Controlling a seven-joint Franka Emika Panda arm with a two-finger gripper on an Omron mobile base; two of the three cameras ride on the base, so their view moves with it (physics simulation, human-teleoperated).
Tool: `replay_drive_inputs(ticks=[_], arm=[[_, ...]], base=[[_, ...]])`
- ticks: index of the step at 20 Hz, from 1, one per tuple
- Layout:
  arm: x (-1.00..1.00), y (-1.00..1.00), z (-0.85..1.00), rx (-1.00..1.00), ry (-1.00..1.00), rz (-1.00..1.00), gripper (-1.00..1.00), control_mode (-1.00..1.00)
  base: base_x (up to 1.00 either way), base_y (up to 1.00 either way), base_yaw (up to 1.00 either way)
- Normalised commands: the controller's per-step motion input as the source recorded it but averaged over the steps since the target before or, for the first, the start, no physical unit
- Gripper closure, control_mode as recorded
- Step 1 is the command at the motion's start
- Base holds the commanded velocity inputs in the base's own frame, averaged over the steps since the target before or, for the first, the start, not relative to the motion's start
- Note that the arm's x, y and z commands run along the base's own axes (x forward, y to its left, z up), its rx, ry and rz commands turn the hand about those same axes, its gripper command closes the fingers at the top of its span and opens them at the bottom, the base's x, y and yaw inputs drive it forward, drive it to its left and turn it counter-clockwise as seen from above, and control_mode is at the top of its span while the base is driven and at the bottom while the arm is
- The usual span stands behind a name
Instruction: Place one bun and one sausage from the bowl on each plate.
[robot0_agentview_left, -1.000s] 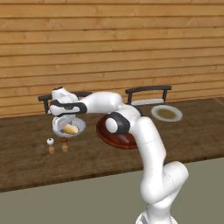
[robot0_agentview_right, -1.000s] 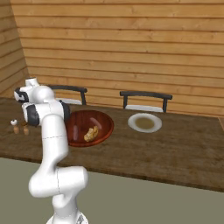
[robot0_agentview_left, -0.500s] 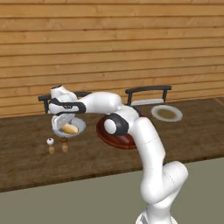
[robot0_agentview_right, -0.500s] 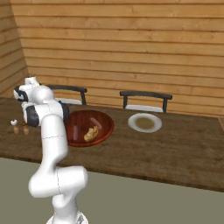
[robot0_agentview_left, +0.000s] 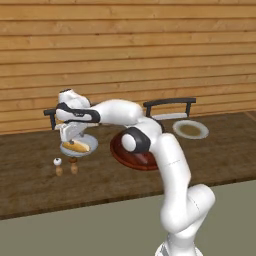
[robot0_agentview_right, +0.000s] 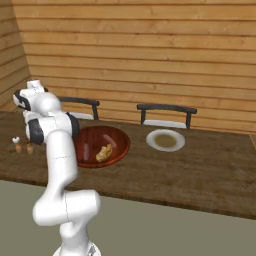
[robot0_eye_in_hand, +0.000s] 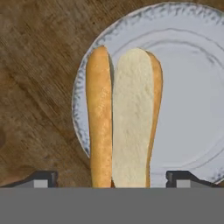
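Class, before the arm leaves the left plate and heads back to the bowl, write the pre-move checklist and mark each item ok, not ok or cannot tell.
1. Bun rests on the left plate: ok.
2. Gripper jaws stand wide, one fingertip clear of the bun on each side: ok.
3. Sausage on the left plate: not ok; the orange length beside the bun is its other half.
4. Bowl holds food to fetch: ok.
5. Right plate served: not ok, nothing lies on it.
6. Small shakers stand apart from the left plate: ok.
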Motion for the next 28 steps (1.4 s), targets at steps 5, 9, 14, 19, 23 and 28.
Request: replay_drive_inputs(ticks=[5, 9, 14, 19, 23, 28], arm=[[-0.87, -0.88, 0.24, 0.06, -0.07, -0.06, -1.0, -1.0], [-0.67, -1.0, 0.17, 0.0, -0.02, -0.1, -1.0, -1.0], [-0.42, -1.0, 0.0, 0.0, 0.0, -0.13, -1.0, -1.0], [-0.19, -1.0, 0.0, 0.0, 0.03, -0.16, -1.0, -1.0], [0.0, -0.86, -0.12, 0.0, 0.0, -0.26, -1.0, -1.0], [0.0, -0.17, -0.32, 0.0, 0.0, -0.18, -1.0, -1.0]], base=[[0.0, 0.0, 0.0], [0.0, 0.0, 0.0], [0.0, 0.0, 0.0], [0.0, 0.0, 0.0], [0.0, 0.0, 0.0], [0.0, 0.0, 0.0]])
